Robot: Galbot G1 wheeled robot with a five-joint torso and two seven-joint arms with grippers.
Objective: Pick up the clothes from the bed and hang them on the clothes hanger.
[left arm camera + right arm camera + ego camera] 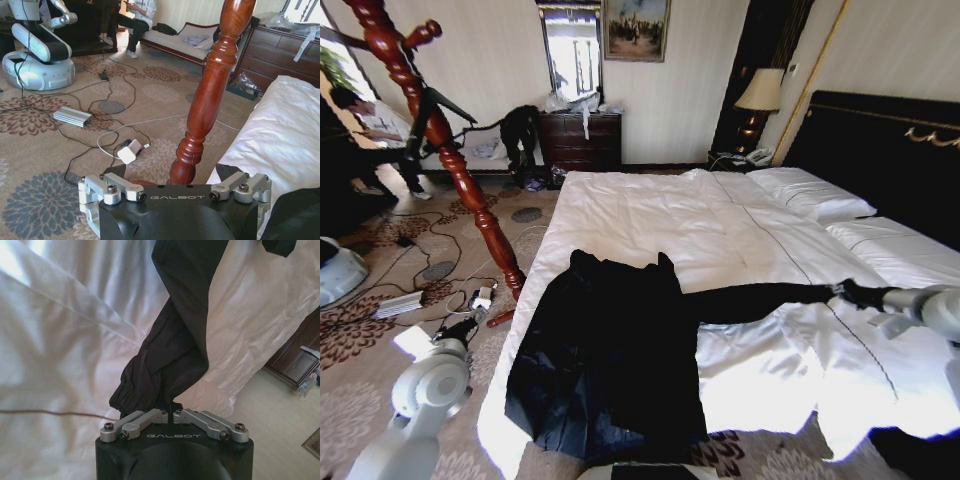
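Observation:
The clothes (605,370), a long black coat, lie spread over the near left part of the bed (660,215). One sleeve (760,297) stretches right across the white sheet, and my right gripper (850,292) is shut on its cuff. In the right wrist view the twisted sleeve (175,340) runs up from the closed right gripper (171,412). The clothes hanger (445,135), a red-brown turned wooden stand, rises beside the bed's left side. My left gripper (470,320) hangs low by the stand's foot. It is open in the left wrist view (177,194), facing the pole (210,95).
Cables (100,107), a grey power box (72,116) and a white adapter (129,151) litter the carpet left of the bed. Another robot's base (30,65) stands farther off. A dark dresser (582,138) and a sofa (175,42) line the far wall.

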